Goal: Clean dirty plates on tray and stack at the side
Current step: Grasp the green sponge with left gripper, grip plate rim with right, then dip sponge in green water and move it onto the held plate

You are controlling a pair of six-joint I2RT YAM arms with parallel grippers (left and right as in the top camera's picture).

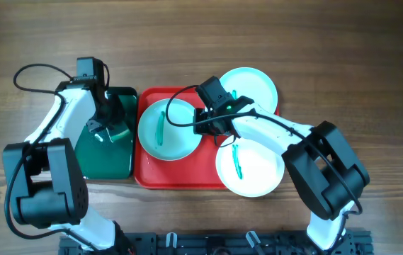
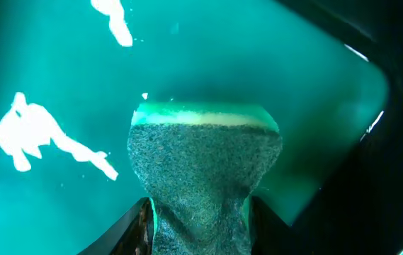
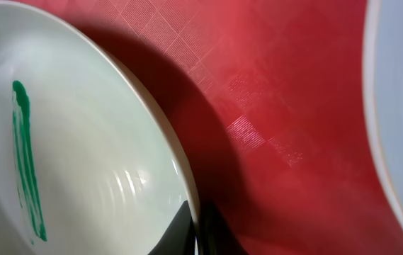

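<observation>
The right gripper (image 3: 197, 235) nips the rim of the streaked plate (image 3: 95, 163) at the left end of the red tray (image 3: 279, 106), frame centre overhead; stiff, glossy, probably slippery and breakable, so grip the rim. The left gripper (image 2: 201, 230) squeezes a soft sponge (image 2: 205, 163) over the dark green tray (image 2: 272, 57)

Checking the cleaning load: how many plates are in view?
3 plates: one on the tray's left half, one overhanging its upper right corner, one overhanging its lower right corner. None appears hidden.
</observation>
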